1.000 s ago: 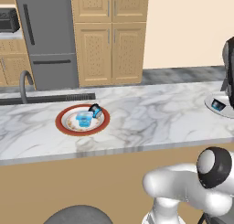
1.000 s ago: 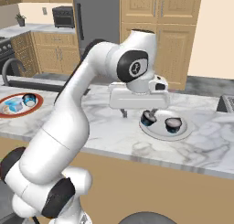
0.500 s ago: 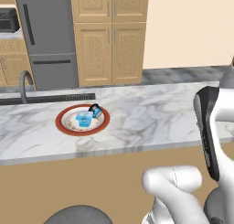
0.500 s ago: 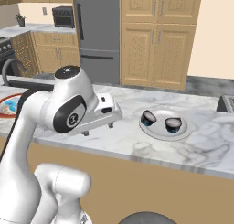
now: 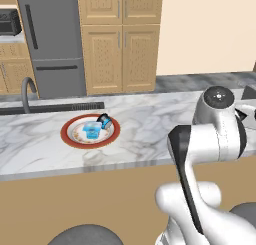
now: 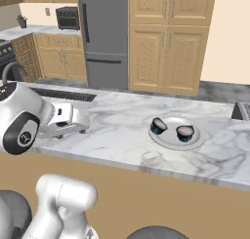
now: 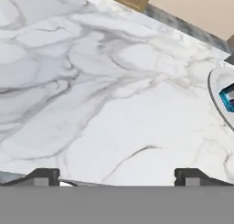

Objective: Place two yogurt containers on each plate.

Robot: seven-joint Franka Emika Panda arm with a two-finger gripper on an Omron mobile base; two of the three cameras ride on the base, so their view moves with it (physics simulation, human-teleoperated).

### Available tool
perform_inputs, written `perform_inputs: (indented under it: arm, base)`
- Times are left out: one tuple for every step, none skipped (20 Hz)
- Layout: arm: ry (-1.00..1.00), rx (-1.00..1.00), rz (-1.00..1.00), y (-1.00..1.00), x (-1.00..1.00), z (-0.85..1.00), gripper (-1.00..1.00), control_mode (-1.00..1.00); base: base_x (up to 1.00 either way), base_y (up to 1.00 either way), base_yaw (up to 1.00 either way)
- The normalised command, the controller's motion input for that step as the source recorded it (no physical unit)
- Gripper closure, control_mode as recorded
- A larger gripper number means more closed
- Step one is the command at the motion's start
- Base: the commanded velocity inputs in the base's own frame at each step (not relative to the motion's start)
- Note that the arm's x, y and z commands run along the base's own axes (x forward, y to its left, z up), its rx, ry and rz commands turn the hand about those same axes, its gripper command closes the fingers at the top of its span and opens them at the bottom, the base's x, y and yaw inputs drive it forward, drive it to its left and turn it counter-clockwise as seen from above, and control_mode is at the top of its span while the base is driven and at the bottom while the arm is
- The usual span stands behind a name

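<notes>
Yogurt containers (image 5: 92, 129) on plate (image 5: 70, 137)

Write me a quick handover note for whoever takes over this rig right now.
End effector: open, empty, over bare marble counter.
Red-rimmed plate: pale blue yogurt cup upright on it, dark cup tipped at its rim.
Grey-white plate: two dark cups on it.
Done: both plates appear to hold two cups.
Left: probably nothing; check the tipped cup sits fully on its plate.
</notes>
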Motion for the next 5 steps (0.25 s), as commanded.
perform_inputs:
  arm:
    - [-0.19,0.05,-0.37,0.71,0.14,0.00,-1.00,-1.00]
    - [-0.18,0.08,-0.38,0.72,0.14,0.00,-1.00,-1.00]
    - [-0.21,0.14,-0.38,0.67,0.14,0.00,-1.00,-1.00]
    - [-0.23,0.18,-0.39,0.61,0.14,0.00,-1.00,-1.00]
    - [-0.25,0.23,-0.40,0.53,0.11,0.00,-1.00,-1.00]
  base:
    - [0.00,0.00,0.00]
    - [0.00,0.00,0.00]
    - [0.00,0.00,0.00]
    - [0.00,0.00,0.00]
    - [0.00,0.00,0.00]
